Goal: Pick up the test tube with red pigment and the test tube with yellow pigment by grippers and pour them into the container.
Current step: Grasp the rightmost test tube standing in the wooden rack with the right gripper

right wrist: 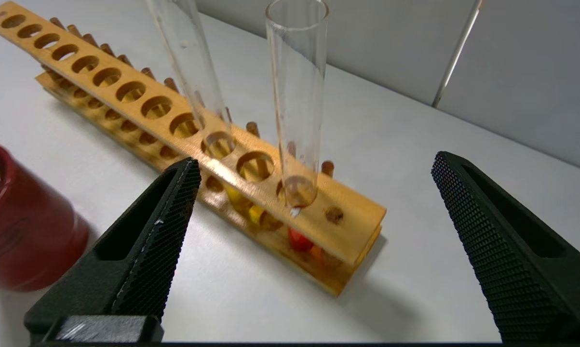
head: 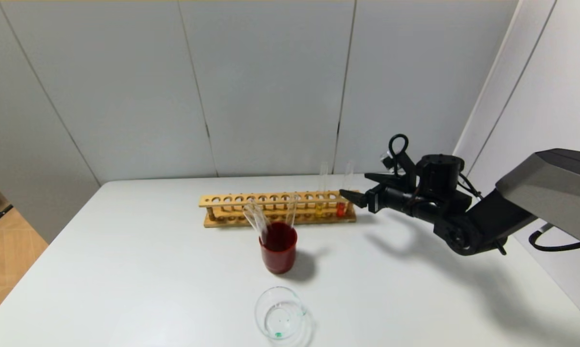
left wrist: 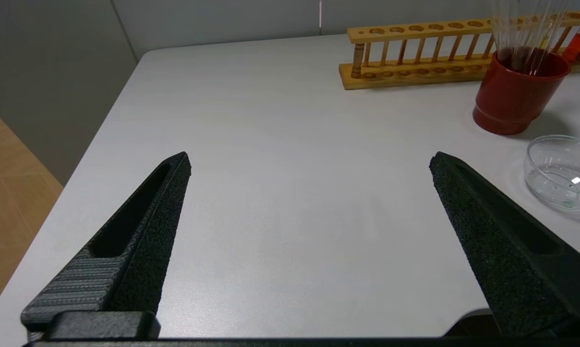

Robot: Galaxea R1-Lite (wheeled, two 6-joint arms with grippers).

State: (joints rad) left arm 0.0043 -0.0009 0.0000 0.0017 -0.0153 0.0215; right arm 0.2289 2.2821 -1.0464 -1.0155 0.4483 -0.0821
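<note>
Head view: high, facing forward and down over the table point(head: 126, 250) toward the back wall. Left wrist view: low at the table's near edge, facing across it between spread fingers point(left wrist: 140, 236). Right wrist view: close on the wooden rack point(right wrist: 140, 103), angled down. All three share the rack and the red cup point(head: 278, 250).

wooden rack point(head: 275, 208) behind dark red cup point(head: 278, 254) on white table point(head: 126, 270).
</note>
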